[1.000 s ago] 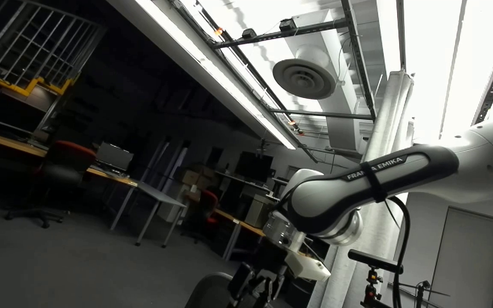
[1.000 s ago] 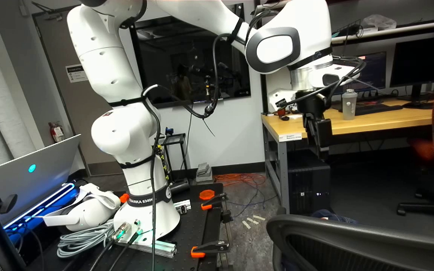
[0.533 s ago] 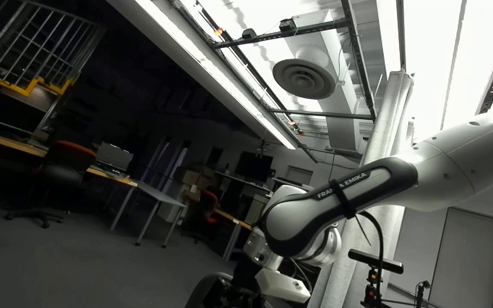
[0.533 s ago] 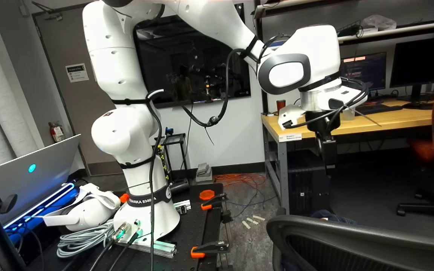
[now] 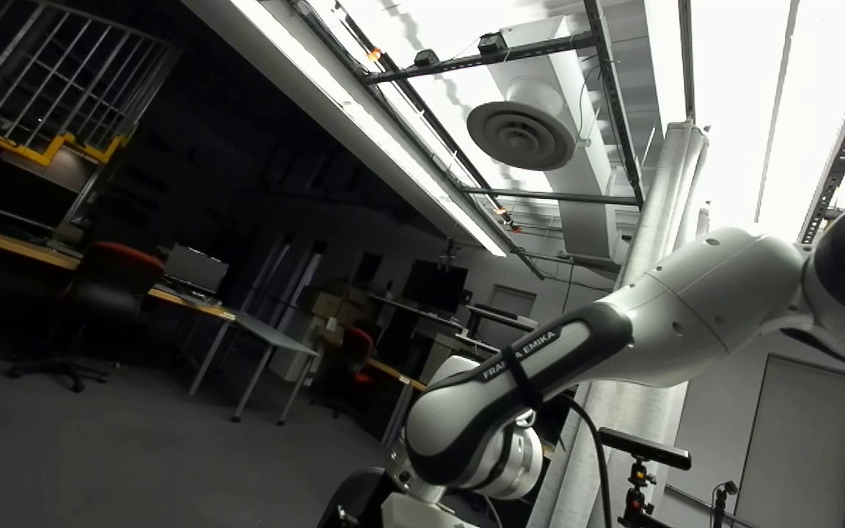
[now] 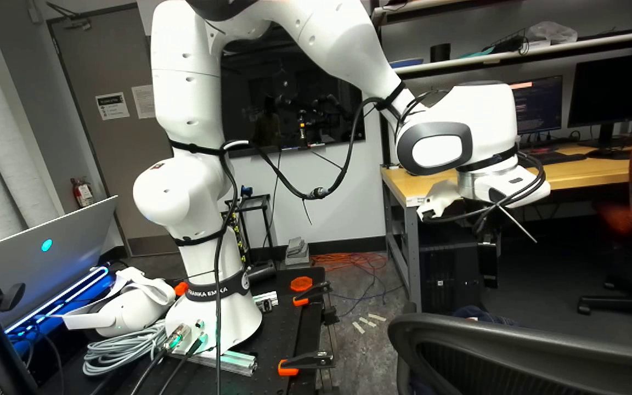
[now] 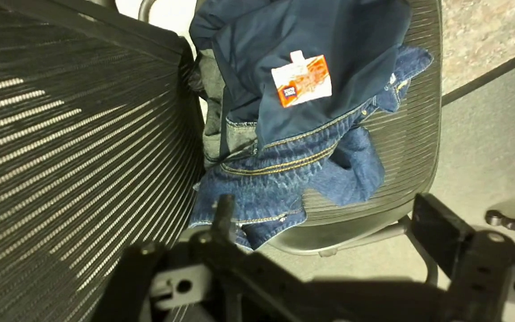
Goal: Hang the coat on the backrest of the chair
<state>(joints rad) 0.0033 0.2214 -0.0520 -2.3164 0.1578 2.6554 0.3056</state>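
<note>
- Find the coat heaped on the seat, showing lining.
- Expect limp, heavyish handling — slippery, probably, inside.
- See gripper spread wide, holding nothing.
- Pinch stitched band — likely sturdiest.

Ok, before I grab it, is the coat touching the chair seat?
Touching. The wrist view shows the coat lying crumpled across the chair seat, with bare seat visible beside it.

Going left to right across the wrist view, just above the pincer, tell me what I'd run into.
Black mesh chair backrest, blue denim coat, uncovered right part of the chair seat, floor.
</note>
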